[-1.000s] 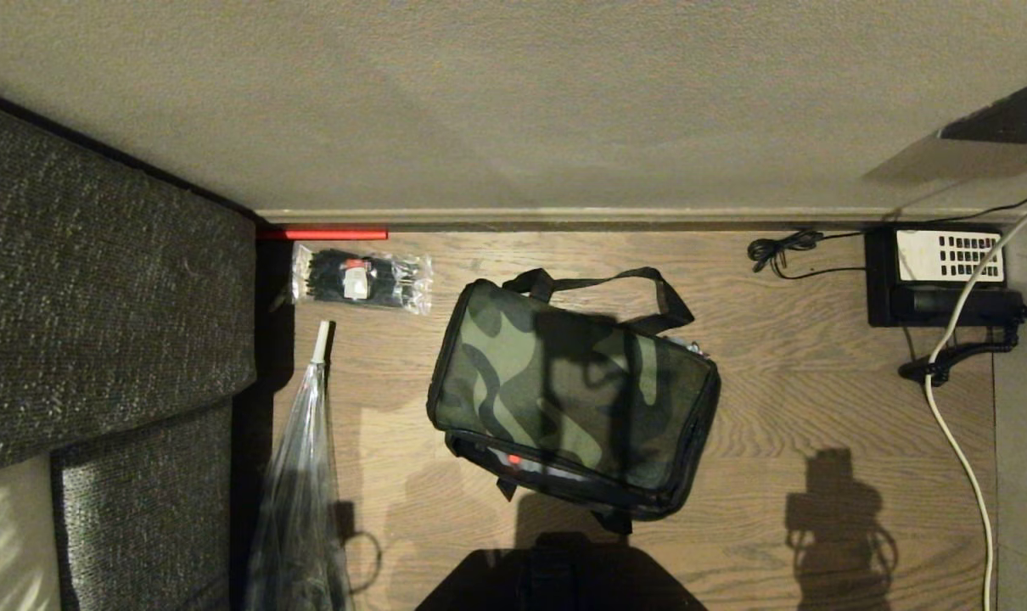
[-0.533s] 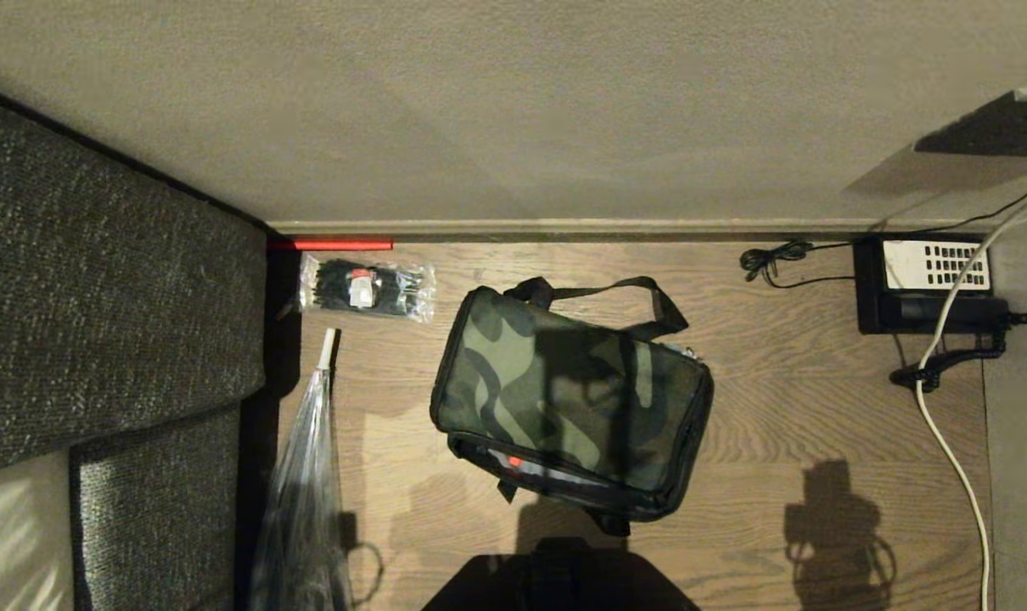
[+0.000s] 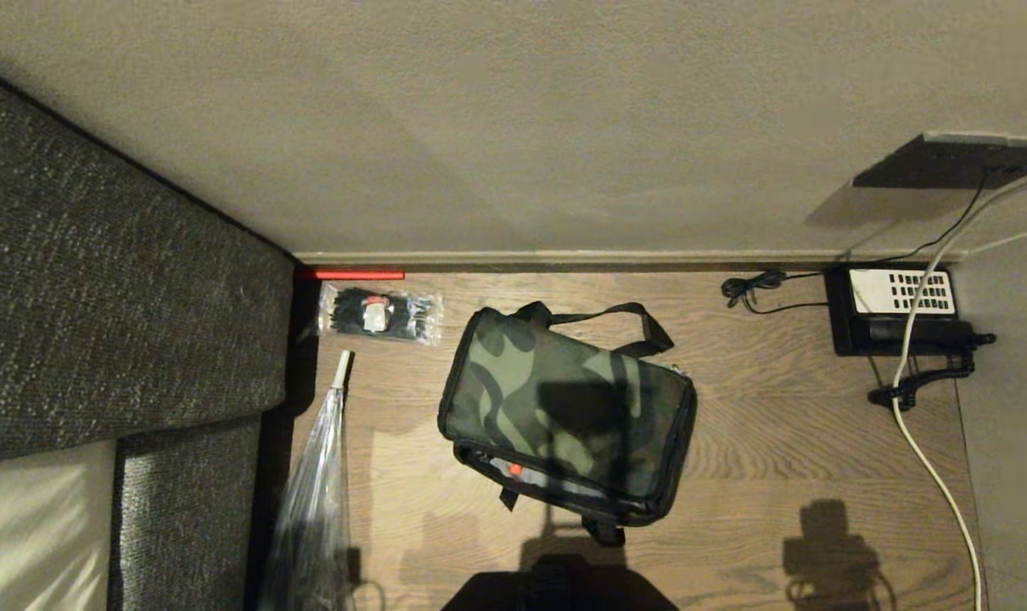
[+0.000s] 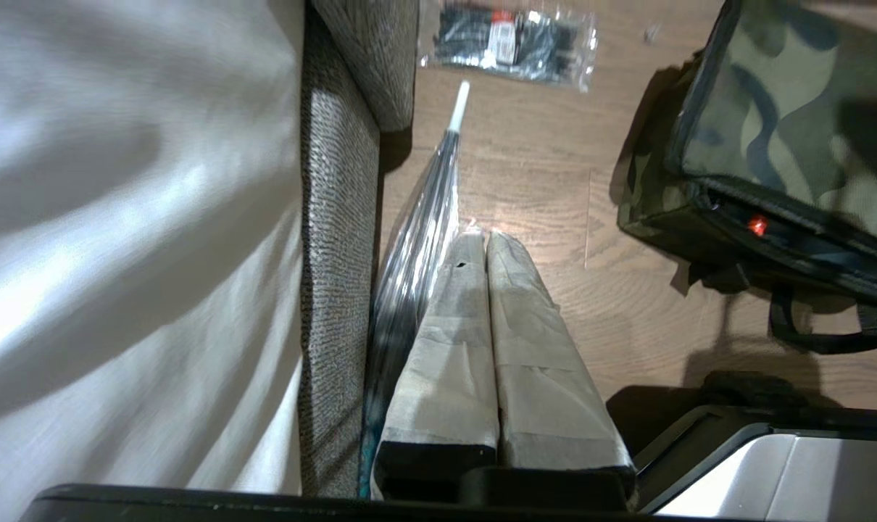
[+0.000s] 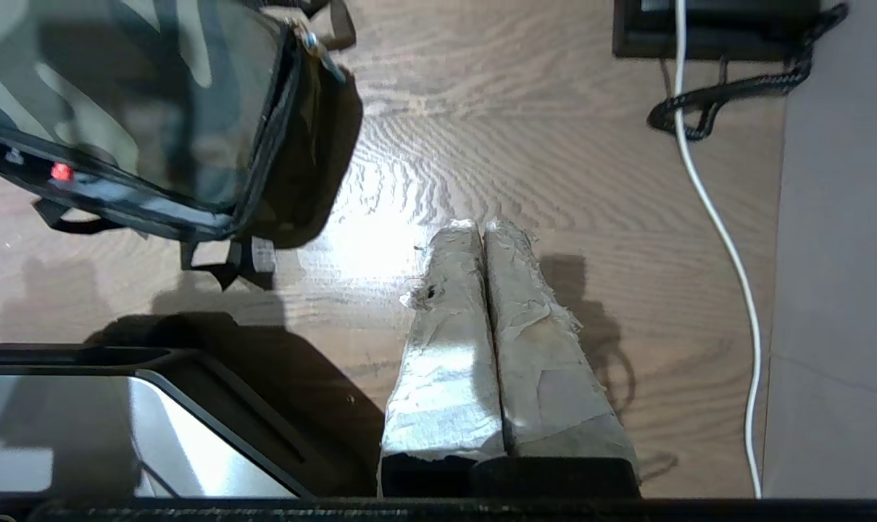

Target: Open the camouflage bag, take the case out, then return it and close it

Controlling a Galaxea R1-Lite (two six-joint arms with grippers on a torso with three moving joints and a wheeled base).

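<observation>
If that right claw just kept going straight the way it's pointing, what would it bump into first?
Most likely the bare wooden floor. The right gripper, fingers pressed shut, points down at open boards between the camouflage bag and the white cable; nothing shows in between, though depth is hard to judge.

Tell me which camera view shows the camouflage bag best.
The head view: it shows the whole camouflage bag lying on the wooden floor, top panel, handle and partly gaping front edge included. The left wrist view catches only one end and the front edge; the right wrist view shows only the other end.
</observation>
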